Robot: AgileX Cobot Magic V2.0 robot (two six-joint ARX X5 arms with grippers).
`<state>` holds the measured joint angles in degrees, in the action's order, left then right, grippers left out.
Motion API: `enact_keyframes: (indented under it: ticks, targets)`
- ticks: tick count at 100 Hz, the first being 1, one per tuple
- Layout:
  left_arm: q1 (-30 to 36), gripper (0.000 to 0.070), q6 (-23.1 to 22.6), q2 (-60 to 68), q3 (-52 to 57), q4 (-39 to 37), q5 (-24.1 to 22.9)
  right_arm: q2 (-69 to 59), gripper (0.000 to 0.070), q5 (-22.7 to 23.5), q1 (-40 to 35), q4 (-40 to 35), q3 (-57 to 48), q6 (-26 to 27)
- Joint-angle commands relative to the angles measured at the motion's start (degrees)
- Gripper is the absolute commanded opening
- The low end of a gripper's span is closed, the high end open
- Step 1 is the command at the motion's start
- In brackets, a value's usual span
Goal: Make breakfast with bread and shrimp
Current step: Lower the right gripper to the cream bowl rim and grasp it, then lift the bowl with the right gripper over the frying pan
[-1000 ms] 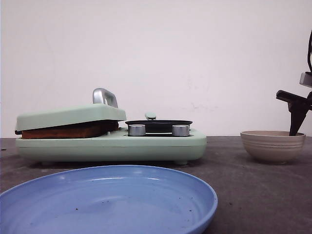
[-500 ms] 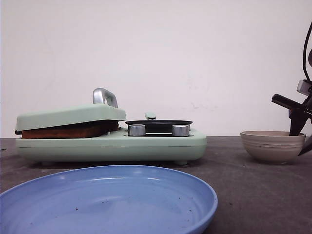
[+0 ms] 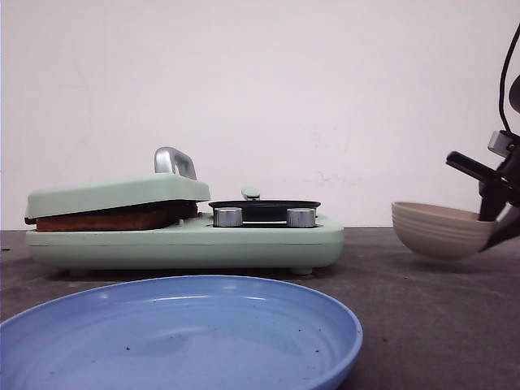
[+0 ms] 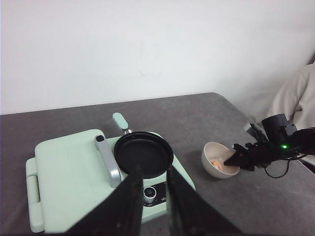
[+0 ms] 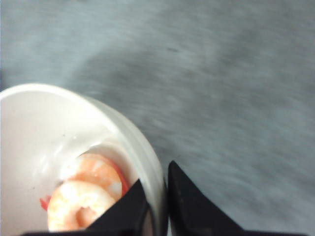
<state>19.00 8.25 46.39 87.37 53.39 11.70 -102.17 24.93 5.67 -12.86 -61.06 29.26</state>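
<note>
Right gripper (image 5: 156,206) clenched on the rim of the bowl (image 3: 439,231), one finger inside the wall and one outside. Bowl lifted off the table (image 3: 406,325) and tilted, its far side higher, seen at the right edge of the front view. Two pink shrimp (image 5: 86,196) lying at the bottom of the bowl, just beside the inner finger. Right arm reaching in from the right, dark, with a green light on it in the left wrist view.

Left gripper (image 4: 153,196) held high above the cooker (image 4: 74,177), fingers only a little apart and with nothing between them. Below the fingertips, the round black pan (image 4: 143,154) and the knobs (image 3: 228,217); beside them the closed lid (image 3: 114,193) with its metal handle (image 3: 175,160). Bread (image 3: 110,218) pressed under this lid, brown edge showing in the gap.

Nearest to the front camera, a blue plate (image 3: 179,341), well apart from both grippers. Table dark grey, wall behind plain white.
</note>
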Motion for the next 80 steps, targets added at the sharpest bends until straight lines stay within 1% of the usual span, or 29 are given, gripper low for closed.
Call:
enact_keyframes:
  ticks: [1,7,16,27,35,44,54,65,80]
  targets:
    - [0.2,0.0,-0.7,0.4,1.0,-0.7,-0.1,-1.1,0.0,1.6,-0.1,2.4,-1.0,1.9]
    - [0.2,0.0,-0.7,0.4,1.0,-0.6,-0.1,-0.7,0.0,2.2,-0.7,4.0,-1.2,2.6]
    - [0.2,0.0,-0.7,0.4,1.0,-0.7,-0.1,0.2,0.0,2.0,-2.2,5.4,-2.4,2.7]
    - [0.2,0.0,-0.7,0.4,1.0,-0.7,-0.1,1.2,0.0,1.6,-5.9,8.4,-5.5,2.6]
    - [0.2,0.0,-0.7,0.4,1.0,-0.8,-0.1,1.3,0.0,1.0,-9.0,8.5,-9.1,1.4]
    - [0.2,0.0,-0.7,0.6,1.0,-1.2,-0.1,1.3,0.0,-0.6,-13.3,8.3,-14.2,-1.2]
    - [0.2,0.0,-0.7,0.7,1.0,-2.1,-0.1,1.3,0.0,-5.0,-18.6,8.2,-19.8,-5.0]
    - [0.2,0.0,-0.7,1.0,1.0,-2.3,-0.1,0.6,0.0,-10.5,-24.4,8.2,-25.1,-10.7]
    - [0.2,0.0,-0.7,1.2,1.0,-2.3,-0.1,-1.0,0.0,-19.4,-30.2,8.2,-29.0,-17.8]
